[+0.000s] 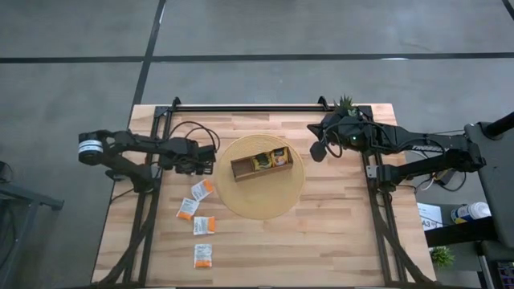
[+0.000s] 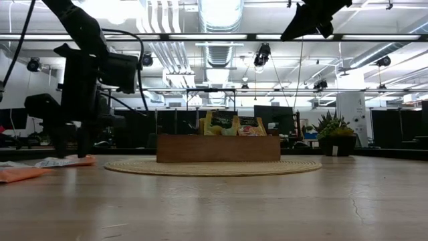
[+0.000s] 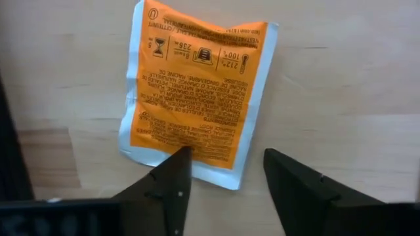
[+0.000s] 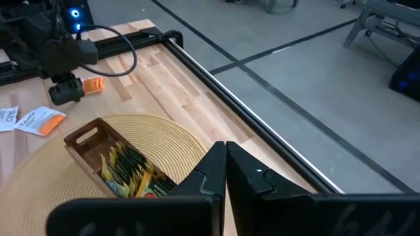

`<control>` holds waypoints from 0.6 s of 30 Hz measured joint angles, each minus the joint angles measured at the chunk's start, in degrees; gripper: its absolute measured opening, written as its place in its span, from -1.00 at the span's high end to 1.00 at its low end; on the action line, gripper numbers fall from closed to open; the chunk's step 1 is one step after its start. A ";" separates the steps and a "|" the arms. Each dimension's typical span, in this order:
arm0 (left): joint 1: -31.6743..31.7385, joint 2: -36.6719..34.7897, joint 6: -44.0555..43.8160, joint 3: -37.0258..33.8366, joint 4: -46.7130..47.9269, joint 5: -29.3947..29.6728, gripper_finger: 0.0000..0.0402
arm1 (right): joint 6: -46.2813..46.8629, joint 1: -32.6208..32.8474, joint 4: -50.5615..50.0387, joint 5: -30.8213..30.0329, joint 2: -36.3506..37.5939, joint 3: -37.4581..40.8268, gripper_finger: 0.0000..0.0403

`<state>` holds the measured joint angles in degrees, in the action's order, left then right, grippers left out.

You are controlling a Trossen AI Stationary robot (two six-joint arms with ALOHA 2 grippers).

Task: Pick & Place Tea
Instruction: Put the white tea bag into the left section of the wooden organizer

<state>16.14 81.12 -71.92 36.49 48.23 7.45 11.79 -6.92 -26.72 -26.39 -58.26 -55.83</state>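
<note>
surface [image 1: 337, 233] → round mat [image 1: 261, 201] → wooden tray [image 1: 241, 170]: tray already holds a few tea sachets [image 1: 270, 159], count unclear from above. five white-orange sachets [image 1: 195, 223] lie loose on the surface left of the mat, so roughly half left. left gripper [image 3: 223, 172] hangs low over the nearest loose sachet [image 3: 197, 92], fingers spread, nothing gripped. right gripper [image 4: 225, 172] parked raised by the plant [image 1: 345, 104], fingers clenched, empty.

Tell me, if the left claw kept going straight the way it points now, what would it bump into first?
Most likely the orange tea packet lying flat on the wooden table. The left claw points down at it with its fingers apart, over the packet's near edge. How far above it the claw is, I cannot tell.
</note>
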 joint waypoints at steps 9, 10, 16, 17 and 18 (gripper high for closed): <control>0.00 0.10 0.45 -0.10 -0.21 0.01 0.93 | -0.08 -0.02 0.00 0.00 0.00 -0.01 0.96; 0.00 0.11 0.91 -0.11 -0.20 0.09 0.95 | -0.24 0.00 0.00 -0.02 0.00 -0.02 0.96; 0.00 -1.00 1.77 0.24 -0.31 0.10 0.99 | -1.53 -0.01 0.00 -0.22 0.00 -0.02 0.96; 0.02 -1.62 1.77 0.28 -0.34 0.10 1.00 | -1.53 0.00 0.00 -0.22 0.00 0.00 0.96; 0.03 -2.20 1.76 0.43 -0.20 0.03 1.00 | -1.53 -0.02 0.00 -0.22 0.00 0.00 0.96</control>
<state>16.18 78.93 -70.16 36.92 48.02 7.48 10.26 -6.94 -26.72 -26.61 -58.26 -55.84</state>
